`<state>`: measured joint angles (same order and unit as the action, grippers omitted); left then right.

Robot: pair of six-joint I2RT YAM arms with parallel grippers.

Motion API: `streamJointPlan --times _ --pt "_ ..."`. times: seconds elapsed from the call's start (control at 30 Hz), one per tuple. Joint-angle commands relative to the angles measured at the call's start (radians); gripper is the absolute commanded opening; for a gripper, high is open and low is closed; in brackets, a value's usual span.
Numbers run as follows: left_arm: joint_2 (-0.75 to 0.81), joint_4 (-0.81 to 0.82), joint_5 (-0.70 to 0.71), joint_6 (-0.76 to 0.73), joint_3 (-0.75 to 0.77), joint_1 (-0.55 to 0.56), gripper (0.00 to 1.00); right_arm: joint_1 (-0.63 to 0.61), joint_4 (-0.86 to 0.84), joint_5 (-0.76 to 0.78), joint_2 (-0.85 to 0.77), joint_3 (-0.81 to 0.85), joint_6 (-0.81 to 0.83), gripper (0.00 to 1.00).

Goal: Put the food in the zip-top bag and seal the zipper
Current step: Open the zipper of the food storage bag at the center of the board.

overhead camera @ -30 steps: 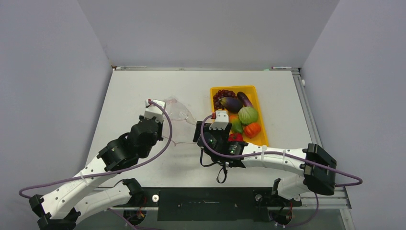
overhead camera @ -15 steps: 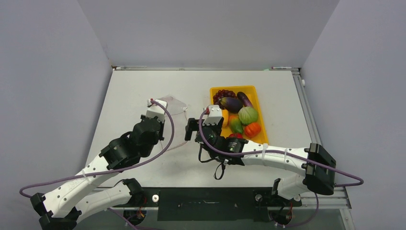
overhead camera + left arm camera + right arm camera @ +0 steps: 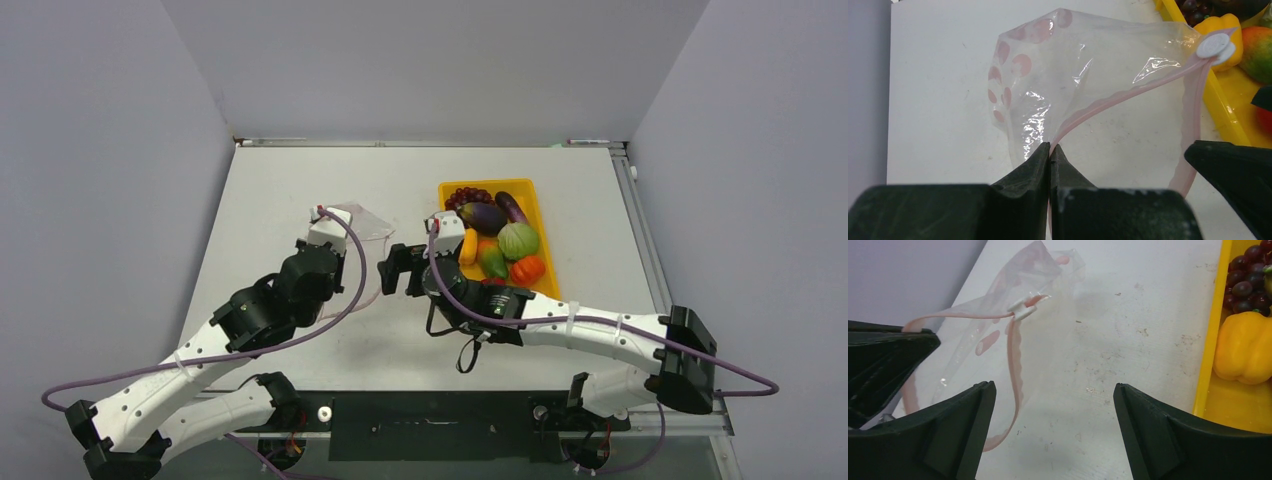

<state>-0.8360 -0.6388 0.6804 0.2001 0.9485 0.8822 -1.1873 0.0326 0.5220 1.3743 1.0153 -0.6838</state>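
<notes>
Since a second ago, the right claw (image 3: 1053,390) has swung left, away from the yellow tray (image 3: 546,262) and toward the bag (image 3: 1073,75), and its jaws have spread a little wider. They now stand wide open and hold nothing. The left claw (image 3: 1049,150) is pinched fully shut on the pink zipper strip (image 3: 1108,97) at one lip of the bag's mouth, lifting that edge off the white table (image 3: 270,190).

The bag sits left of the tray, between the two claws. It is clear plastic with faint pink dots. It is crumpled and sagging, and light glints off its folds. The zipper strip runs in a loose curve to a small white slider (image 3: 1023,310) at the far end. The other lip droops in a wavy loop toward the right claw, so the mouth is partly open.

The bag looks very light, limp and slippery. The thin film will likely fold or slide away if pushed. The thicker zipper strip seems the best place to grip, probably on the free lip opposite the left claw's pinch, so the mouth can be pulled apart.

The food (image 3: 500,240) is all in the tray, none bagged yet. It includes grapes (image 3: 1248,282) and a yellow pepper (image 3: 1245,347).
</notes>
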Motion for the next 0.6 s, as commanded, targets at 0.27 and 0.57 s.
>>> streamJointPlan --times 0.27,0.57 --pt "-0.002 0.028 0.001 -0.005 0.013 -0.003 0.00 -0.003 0.148 0.023 -0.215 0.045 0.117 0.91" --pt "0.000 0.027 -0.007 -0.005 0.014 -0.003 0.00 0.014 0.384 0.191 -0.351 0.050 0.153 0.91"
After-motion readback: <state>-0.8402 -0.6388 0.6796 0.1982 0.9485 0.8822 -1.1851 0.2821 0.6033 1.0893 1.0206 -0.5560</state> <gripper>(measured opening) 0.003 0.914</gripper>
